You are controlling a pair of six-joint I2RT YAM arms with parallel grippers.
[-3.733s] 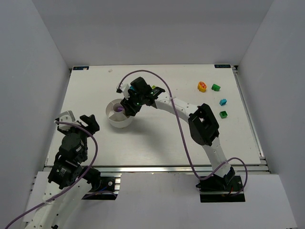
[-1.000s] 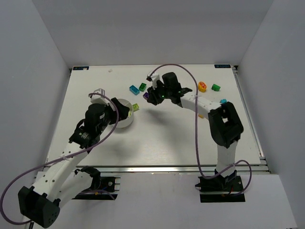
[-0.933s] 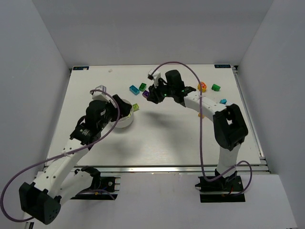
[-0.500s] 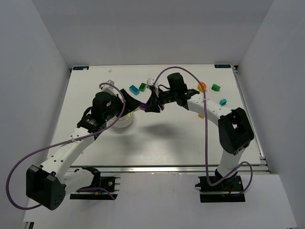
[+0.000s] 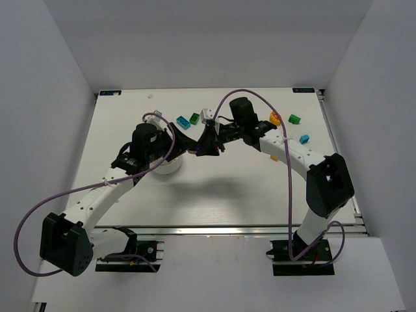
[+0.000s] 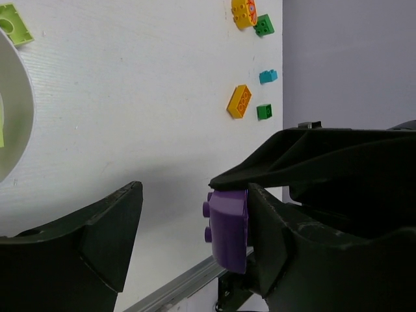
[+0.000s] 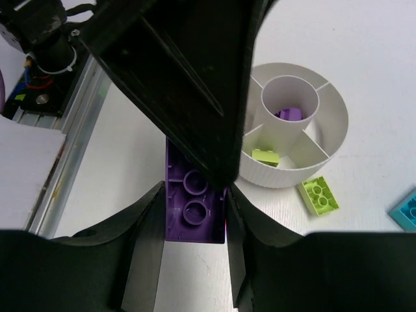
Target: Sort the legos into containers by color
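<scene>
My right end effector is clamped on a purple lego. In the right wrist view the brick stands in the middle of the frame with its hollow underside toward the camera, and both of my fingers press against its long sides.

My left end effector is spread wide around that same brick and has no grip on it. In the left wrist view the brick sits at lower centre with its studs pointing to the left of the frame. It lies against my finger on the right, as far as I can tell, and a clear gap separates it from my other finger at lower left.

From above, my two end effectors meet tip to tip at the centre of the frame, over the table and just right of the white bowl, which my left arm mostly covers.

At the upper right of the right wrist view the bowl shows its dividers. A second purple lego lies in one compartment and a lime lego in a neighbouring one. Another lime lego lies on the table just beside the bowl's wall.

In the top view a cyan lego and a dark green lego lie side by side at upper centre. At the upper right of the left wrist view, an orange lego, a small green lego and a small cyan lego lie well apart from the bowl.
</scene>
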